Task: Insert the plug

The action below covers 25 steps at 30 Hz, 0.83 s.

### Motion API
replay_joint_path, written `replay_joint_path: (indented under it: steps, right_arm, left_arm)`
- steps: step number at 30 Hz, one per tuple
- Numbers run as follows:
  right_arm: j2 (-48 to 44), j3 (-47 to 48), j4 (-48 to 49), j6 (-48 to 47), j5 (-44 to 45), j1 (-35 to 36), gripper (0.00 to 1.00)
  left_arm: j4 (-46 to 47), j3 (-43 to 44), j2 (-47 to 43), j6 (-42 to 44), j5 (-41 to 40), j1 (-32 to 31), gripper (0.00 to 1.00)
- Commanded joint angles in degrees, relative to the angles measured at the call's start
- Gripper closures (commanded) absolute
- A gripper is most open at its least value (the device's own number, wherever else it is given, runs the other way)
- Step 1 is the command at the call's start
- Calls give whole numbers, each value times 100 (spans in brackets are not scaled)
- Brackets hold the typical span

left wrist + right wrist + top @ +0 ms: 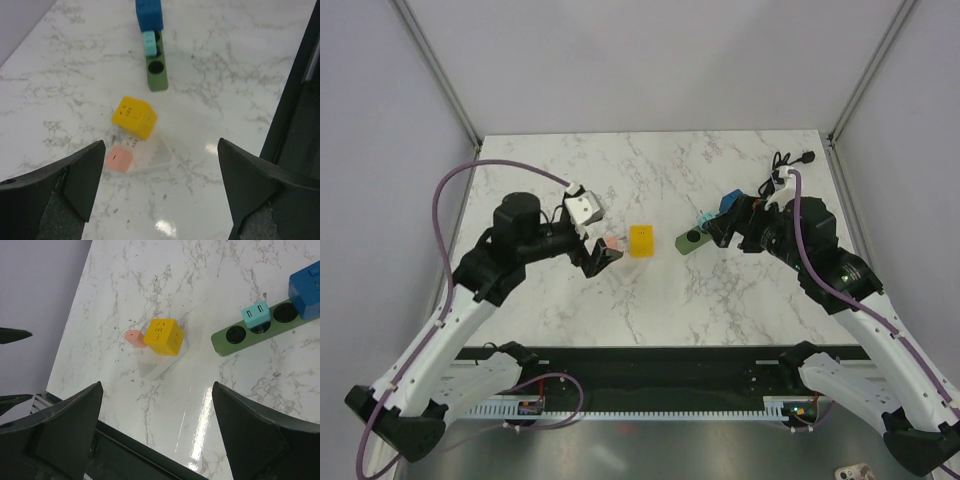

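Marble bench (620, 165), two arms reaching in from either side, neither holding anything. Left gripper (161, 150) has its jaws spread wide and empty, hovering above the bench with the pink block (119, 159) just inside its left finger (82, 175). Right gripper (157, 390) is also fully spread and empty, above the bench and aimed at the middle. The task thing, the yellow cube plug (640, 241), is mid-bench between the two grippers, not inserted. It sits slightly tilted on a translucent white piece (152, 156), socket holes visible on its faces. The pink block is just beside it on the left arm's side, at the edge of the same translucent piece; cannot tell if they touch. The green power strip (690, 241) lies flat near the yellow cube on the right arm's side, apart from it. A teal plug (256, 315) is seated in the strip and a blue cube (307, 287) sits on its far end. One round socket shows open at the near end, another between teal and blue. A black cable (790, 160) lies at the far right corner of the bench.
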Motion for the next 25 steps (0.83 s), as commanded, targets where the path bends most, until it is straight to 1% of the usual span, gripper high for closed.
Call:
replay_joint_path:
  steps: [1, 2, 3, 4, 5, 6, 7, 8, 10, 11, 20, 25]
  right_arm:
    - [-4, 132, -31, 30, 252, -21, 2]
    - [5, 140, -66, -48, 409, -21, 2]
    - [14, 167, -66, -66, 471, -21, 2]
    - [23, 193, -92, -75, 585, -21, 2]
    - [14, 211, -92, -84, 595, -12, 2]
    - [14, 246, -75, -75, 612, -21, 2]
    - [14, 263, -57, -84, 613, -12, 2]
    - [5, 298, -31, -84, 613, -21, 2]
    - [-30, 334, 4, -119, 613, -21, 2]
    - [-65, 334, 13, -128, 621, -12, 2]
    - [-601, 97, 163, -277, 902, -21, 2]
    - [-619, 70, 171, -295, 894, -29, 2]
  left_arm:
    - [2122, -675, -713, -1947, 468, 0, 0]
    - [2413, -991, -966, -2575, 109, -8, 0]
    - [2633, -1081, -1047, -3146, -721, 0, 0]
    - [2627, -1125, -1092, -3909, -991, 0, 0]
    - [2618, -1134, -1109, -3978, -1028, 0, 0]
    - [2601, -1126, -1136, -3900, -654, 0, 0]
    - [2592, -1108, -1119, -3725, -468, 0, 0]
    - [2548, -1039, -1127, -3741, -397, 0, 0]
    - [2364, -924, -1127, -4064, -685, 0, 0]
    - [2372, -854, -1136, -4110, -703, 0, 0]
    - [2416, -590, -1197, -4391, -616, 0, 0]
    - [2451, -572, -1285, -4339, -475, 0, 0]
